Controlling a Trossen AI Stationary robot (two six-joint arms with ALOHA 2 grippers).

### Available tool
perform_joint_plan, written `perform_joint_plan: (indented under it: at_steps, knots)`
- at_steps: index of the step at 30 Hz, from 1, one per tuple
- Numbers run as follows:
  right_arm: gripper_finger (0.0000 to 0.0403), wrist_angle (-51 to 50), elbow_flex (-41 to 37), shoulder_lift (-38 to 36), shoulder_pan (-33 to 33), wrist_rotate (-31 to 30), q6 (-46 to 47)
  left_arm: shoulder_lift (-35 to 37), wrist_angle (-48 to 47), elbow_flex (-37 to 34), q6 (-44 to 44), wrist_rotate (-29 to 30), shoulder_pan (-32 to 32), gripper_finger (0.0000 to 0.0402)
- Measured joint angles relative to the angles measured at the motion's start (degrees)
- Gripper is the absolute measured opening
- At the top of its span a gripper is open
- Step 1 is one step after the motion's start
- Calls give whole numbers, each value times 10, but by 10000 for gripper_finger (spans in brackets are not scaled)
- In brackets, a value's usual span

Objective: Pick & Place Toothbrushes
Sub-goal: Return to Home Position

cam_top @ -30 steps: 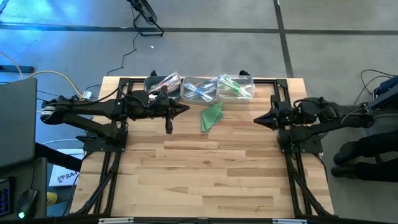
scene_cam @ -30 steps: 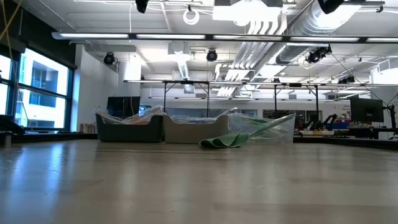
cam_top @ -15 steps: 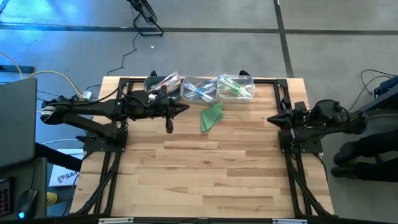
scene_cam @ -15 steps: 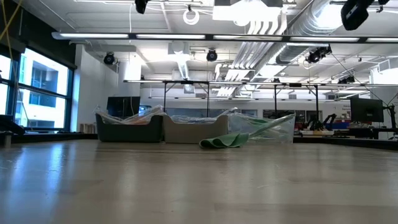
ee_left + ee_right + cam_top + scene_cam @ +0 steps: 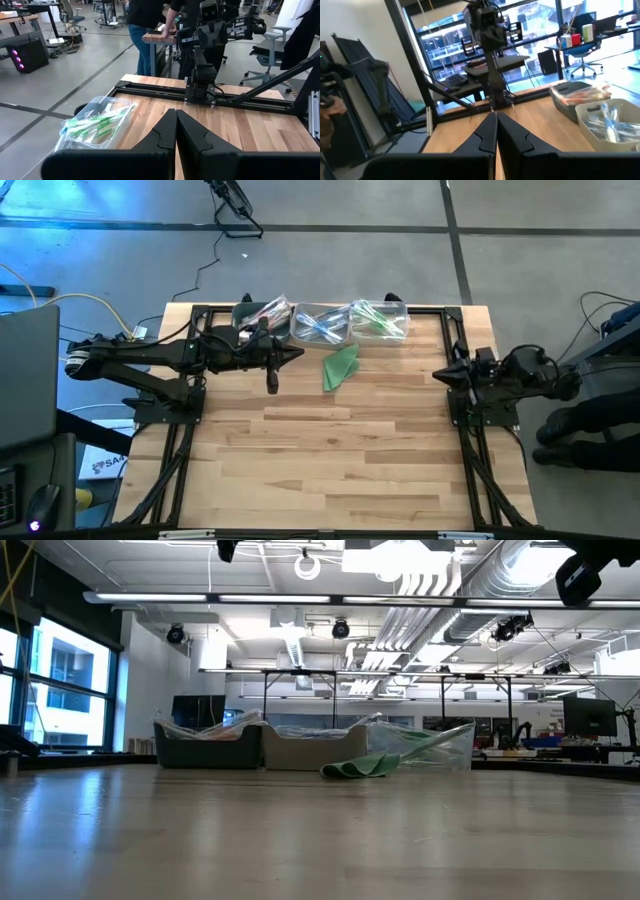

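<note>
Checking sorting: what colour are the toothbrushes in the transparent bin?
The toothbrushes are green; left wrist view.

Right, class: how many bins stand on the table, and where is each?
3, in a row along the table's far edge: a dark bin nearest the left arm, a gray bin in the middle, a transparent bin nearest the right arm. None seems hidden.

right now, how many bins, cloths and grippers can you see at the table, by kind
bins: 3 (dark bin, gray bin, clear bin)
green cloth: 1
grippers: 2 (left gripper, right gripper)
total: 6
</note>
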State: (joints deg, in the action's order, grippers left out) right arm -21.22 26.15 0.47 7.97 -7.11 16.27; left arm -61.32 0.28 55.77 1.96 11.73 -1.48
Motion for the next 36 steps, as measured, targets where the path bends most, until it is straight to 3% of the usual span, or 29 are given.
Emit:
perform_joint_plan:
  at_steps: [9,23,36]
  knots:
    - [3,-3,-26,-1,0,14,0,0,0,0,-1,0,0,2]
    - [3,105,-191,-1,0,54,2,0,0,0,0,0,0,2]
    - [3,113,-219,2,0,117,-15,0,1,0,-2,0,0,2]
